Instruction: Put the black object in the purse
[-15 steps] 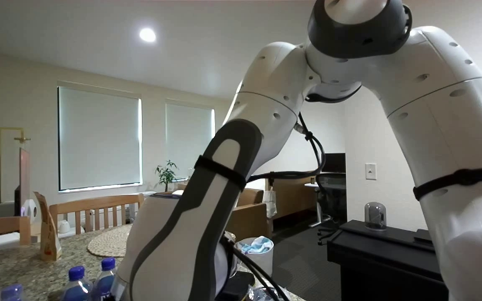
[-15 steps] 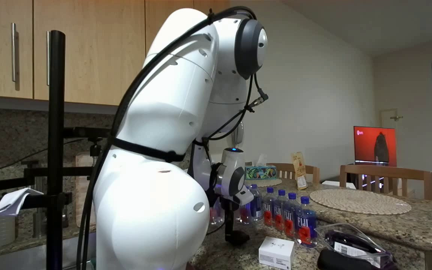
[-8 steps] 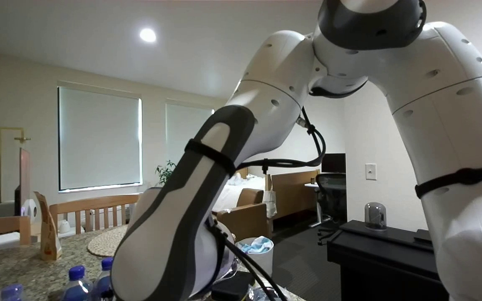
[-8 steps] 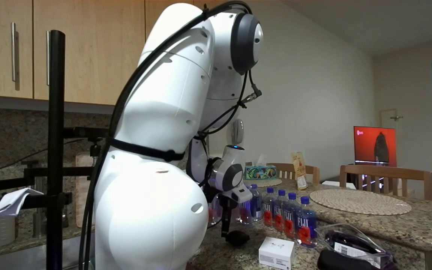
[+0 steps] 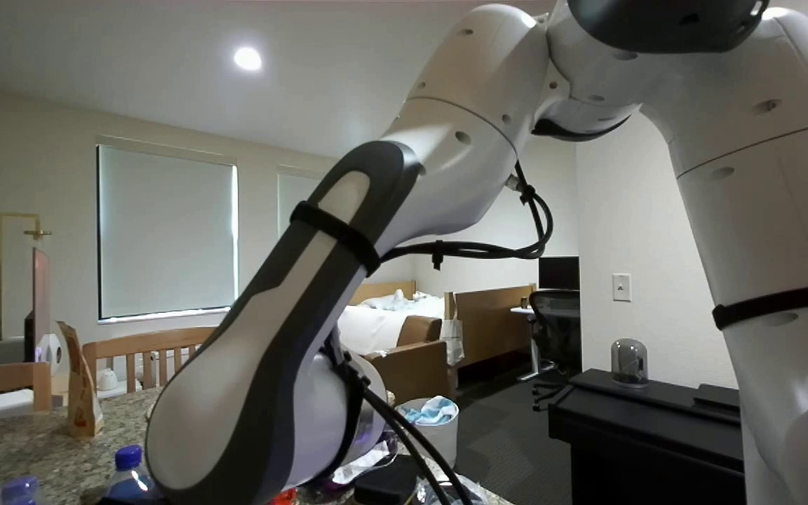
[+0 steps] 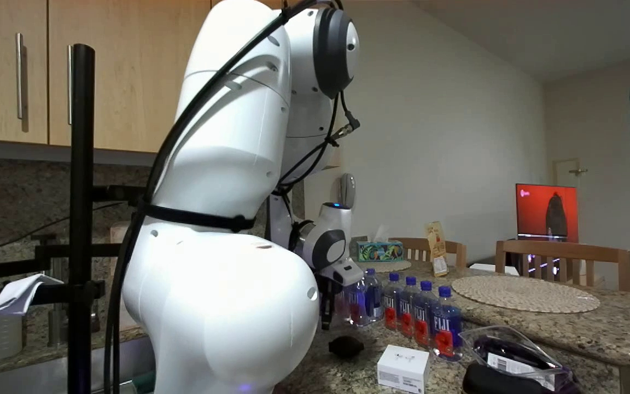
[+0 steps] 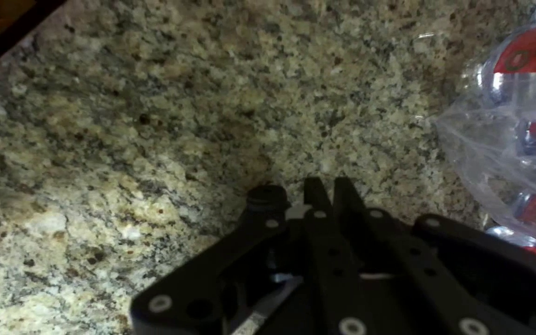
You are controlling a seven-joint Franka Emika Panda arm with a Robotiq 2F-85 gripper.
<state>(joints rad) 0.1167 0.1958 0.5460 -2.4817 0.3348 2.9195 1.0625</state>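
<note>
A small rounded black object lies on the granite counter, left of a white box in an exterior view. Just above it and to its left in that view is my gripper, apart from it. In the wrist view the fingers of my gripper are almost together over the stone, with only a thin gap and nothing seen between them. Beside the left finger shows a dark round-topped piece; I cannot tell whether it is the black object. The arm hides the gripper in an exterior view. The purse is the clear pouch with purple trim at the counter's near right.
Several water bottles stand in a row behind the white box. A clear plastic pouch and a black case lie at the counter's near right. Clear plastic wrap covers bottles at the wrist view's right.
My gripper has moved up only a little by the black object in an exterior view; its fingers have come together. The black object stays on the counter.
</note>
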